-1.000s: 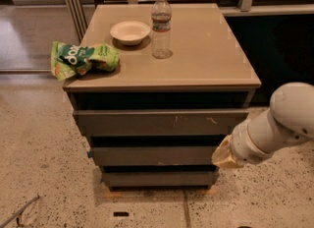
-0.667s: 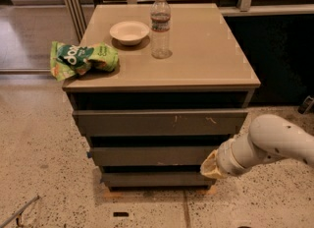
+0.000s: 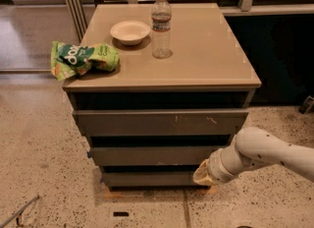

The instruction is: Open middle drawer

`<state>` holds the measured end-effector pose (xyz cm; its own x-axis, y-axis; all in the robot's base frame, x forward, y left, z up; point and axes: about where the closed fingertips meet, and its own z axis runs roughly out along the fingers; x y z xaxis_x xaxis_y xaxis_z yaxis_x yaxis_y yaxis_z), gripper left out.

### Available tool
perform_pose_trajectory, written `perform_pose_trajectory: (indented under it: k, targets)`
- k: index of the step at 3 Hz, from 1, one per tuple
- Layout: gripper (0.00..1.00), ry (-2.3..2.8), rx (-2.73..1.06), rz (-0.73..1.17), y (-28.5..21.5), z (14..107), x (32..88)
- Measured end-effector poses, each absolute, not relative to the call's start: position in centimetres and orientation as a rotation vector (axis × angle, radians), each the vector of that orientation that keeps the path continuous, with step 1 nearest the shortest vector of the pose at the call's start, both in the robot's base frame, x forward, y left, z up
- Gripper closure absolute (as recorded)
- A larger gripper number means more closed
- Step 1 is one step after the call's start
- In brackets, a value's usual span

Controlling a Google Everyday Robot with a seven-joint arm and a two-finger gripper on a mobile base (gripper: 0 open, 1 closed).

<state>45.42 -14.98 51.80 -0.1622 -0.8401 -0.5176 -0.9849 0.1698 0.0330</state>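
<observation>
The middle drawer (image 3: 152,156) is the plain dark grey-brown front between the wider scratched top front (image 3: 159,122) and the narrow bottom front (image 3: 149,178). All three fronts stick out in steps, the top one furthest. My gripper (image 3: 202,175) is at the end of the white arm (image 3: 265,151) that comes in from the right. It sits low at the cabinet's right side, in front of the right end of the bottom front and just below the middle drawer's right end.
On the tan cabinet top (image 3: 206,65) stand a white bowl (image 3: 130,31) and a clear water bottle (image 3: 161,25). A green chip bag (image 3: 83,59) hangs over the left edge. Speckled floor surrounds the cabinet. A dark wall panel (image 3: 279,55) is behind on the right.
The arm has stretched further left and lower. The gripper has moved from beside the cabinet's right edge to in front of the lower drawer fronts. The drawers have not moved.
</observation>
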Motion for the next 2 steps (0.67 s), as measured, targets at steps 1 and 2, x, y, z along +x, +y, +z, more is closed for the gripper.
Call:
perform_pose_trajectory:
  k: [1,2]
  targets:
    - [0.58,2.048,-1.736,0.520,-15.2,50.9,45.2]
    - [0.34,2.019,-1.728,0.510,-15.5,49.7,45.3]
